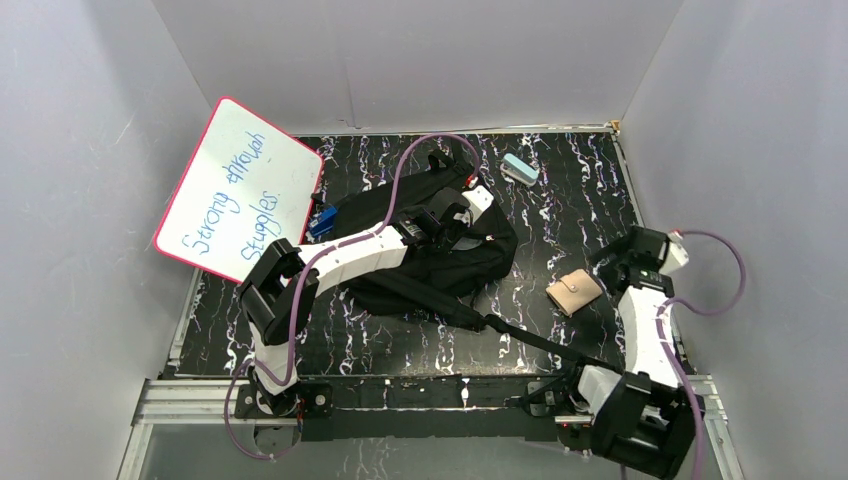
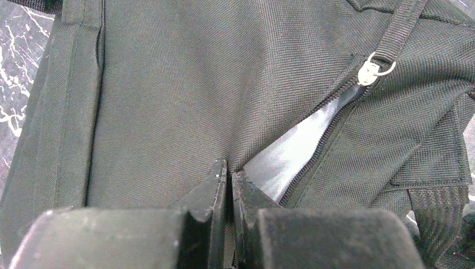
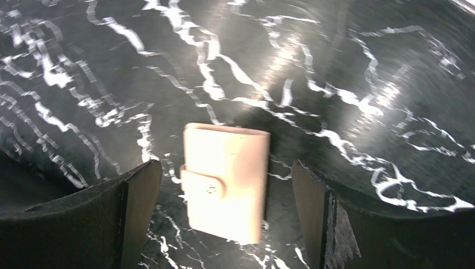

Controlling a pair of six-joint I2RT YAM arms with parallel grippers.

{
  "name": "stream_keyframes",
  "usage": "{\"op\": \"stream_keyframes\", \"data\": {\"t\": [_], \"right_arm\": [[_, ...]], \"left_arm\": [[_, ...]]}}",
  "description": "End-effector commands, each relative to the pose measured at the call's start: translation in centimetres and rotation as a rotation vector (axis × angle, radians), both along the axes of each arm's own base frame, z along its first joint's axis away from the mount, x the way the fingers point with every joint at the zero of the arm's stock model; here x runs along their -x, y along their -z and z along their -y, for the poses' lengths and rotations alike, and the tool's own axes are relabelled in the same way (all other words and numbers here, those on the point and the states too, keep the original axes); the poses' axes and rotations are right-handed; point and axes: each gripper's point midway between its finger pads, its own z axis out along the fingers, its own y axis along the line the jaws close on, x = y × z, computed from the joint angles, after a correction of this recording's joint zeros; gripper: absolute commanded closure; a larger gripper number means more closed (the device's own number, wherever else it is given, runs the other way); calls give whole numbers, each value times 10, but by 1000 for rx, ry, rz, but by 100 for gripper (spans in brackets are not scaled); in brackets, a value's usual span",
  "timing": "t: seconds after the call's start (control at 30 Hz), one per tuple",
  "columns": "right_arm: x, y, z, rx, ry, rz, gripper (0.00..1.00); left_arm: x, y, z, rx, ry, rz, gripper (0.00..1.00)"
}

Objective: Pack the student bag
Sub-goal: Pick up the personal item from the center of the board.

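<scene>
The student bag [image 1: 400, 275] lies flat in the middle of the table, a black fabric backpack with a strap [image 1: 530, 338] trailing toward the near right. My left gripper [image 1: 458, 232] is down on it, shut [image 2: 229, 174] on a fold of the bag's fabric [image 2: 168, 101] at the edge of a part-open zipper. Grey lining [image 2: 291, 151] shows in the gap, and the zipper pull [image 2: 369, 70] sits at its far end. My right gripper [image 1: 608, 270] hangs open [image 3: 226, 168] just over a beige snap wallet [image 3: 227, 179] that lies on the table [image 1: 573, 291], between the fingers without touching them.
A pink-framed whiteboard [image 1: 240, 190] with blue writing leans against the left wall. A light blue eraser [image 1: 520, 168] lies at the back. A blue object [image 1: 322, 222] sits by the bag's left edge. White walls close in the black marbled table [image 1: 560, 200].
</scene>
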Motion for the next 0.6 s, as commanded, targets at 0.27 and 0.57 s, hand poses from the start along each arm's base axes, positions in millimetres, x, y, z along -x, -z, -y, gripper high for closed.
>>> {"op": "stream_keyframes", "data": {"t": [0.27, 0.57], "right_arm": [[14, 33, -16, -318, 7, 52, 11], [28, 51, -19, -340, 47, 11, 18]], "left_arm": [[3, -33, -2, 56, 11, 28, 100], [4, -32, -1, 54, 14, 26, 100]]}}
